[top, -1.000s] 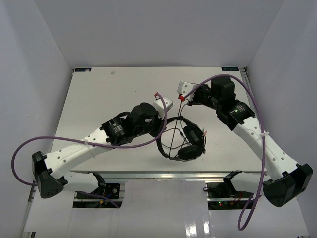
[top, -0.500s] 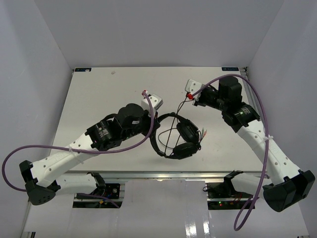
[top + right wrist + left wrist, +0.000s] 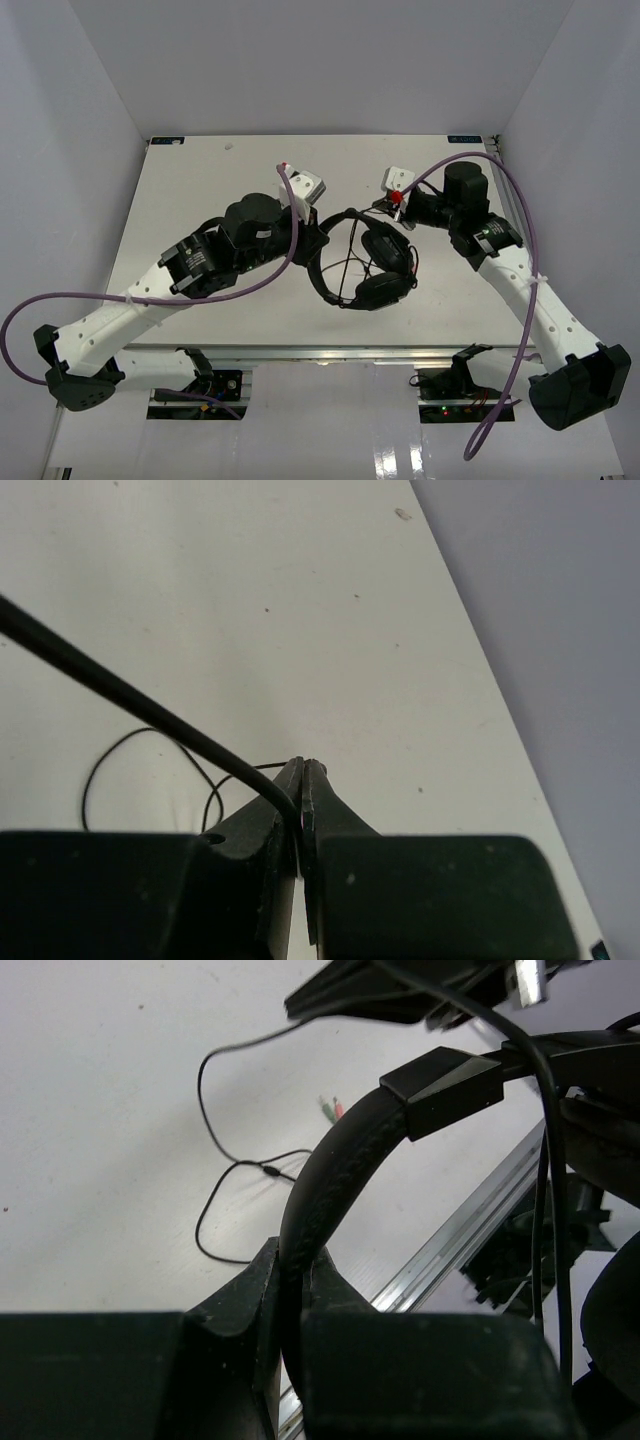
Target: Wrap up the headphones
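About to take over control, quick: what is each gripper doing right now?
Left gripper: closed, clamping the headband.
Right gripper: closed, pinching the thin cable.

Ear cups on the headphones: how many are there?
2 on the headphones: one ear cup is close to the right gripper; the other ear cup is right beside it, lower in the top view.
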{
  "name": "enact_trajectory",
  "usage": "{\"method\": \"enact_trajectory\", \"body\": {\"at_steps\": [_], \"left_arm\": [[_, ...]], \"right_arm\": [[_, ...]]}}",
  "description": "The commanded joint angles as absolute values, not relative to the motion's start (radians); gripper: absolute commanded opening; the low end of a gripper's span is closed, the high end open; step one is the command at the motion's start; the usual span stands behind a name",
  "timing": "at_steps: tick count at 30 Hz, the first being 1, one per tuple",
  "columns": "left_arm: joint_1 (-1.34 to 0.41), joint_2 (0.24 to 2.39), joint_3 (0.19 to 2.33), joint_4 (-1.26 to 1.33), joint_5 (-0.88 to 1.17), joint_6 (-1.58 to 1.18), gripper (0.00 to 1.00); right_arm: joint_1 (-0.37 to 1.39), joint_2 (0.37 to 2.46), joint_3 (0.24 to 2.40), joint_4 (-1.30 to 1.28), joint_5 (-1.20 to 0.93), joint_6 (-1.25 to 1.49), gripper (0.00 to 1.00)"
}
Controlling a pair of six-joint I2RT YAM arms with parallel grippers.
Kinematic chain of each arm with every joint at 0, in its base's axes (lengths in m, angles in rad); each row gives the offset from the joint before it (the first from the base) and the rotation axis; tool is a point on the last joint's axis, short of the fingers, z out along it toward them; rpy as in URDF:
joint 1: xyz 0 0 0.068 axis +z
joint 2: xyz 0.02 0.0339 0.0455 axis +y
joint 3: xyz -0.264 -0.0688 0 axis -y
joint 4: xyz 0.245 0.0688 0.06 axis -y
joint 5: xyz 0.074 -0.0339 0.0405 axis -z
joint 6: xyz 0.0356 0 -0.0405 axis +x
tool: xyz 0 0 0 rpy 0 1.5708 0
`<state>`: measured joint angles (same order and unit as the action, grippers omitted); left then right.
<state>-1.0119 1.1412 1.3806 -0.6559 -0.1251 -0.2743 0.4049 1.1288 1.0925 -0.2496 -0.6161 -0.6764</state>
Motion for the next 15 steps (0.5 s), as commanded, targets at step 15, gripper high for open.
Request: {"method": "enact_trajectory", "body": {"at_steps": [15], "left_arm": [[-1.019,1.216,1.714,-0.699,-0.078,-0.354,0.0]], "right_arm": [[0.345,1.311,0.921,0.632,-1.123,0.215,0.08]]}}
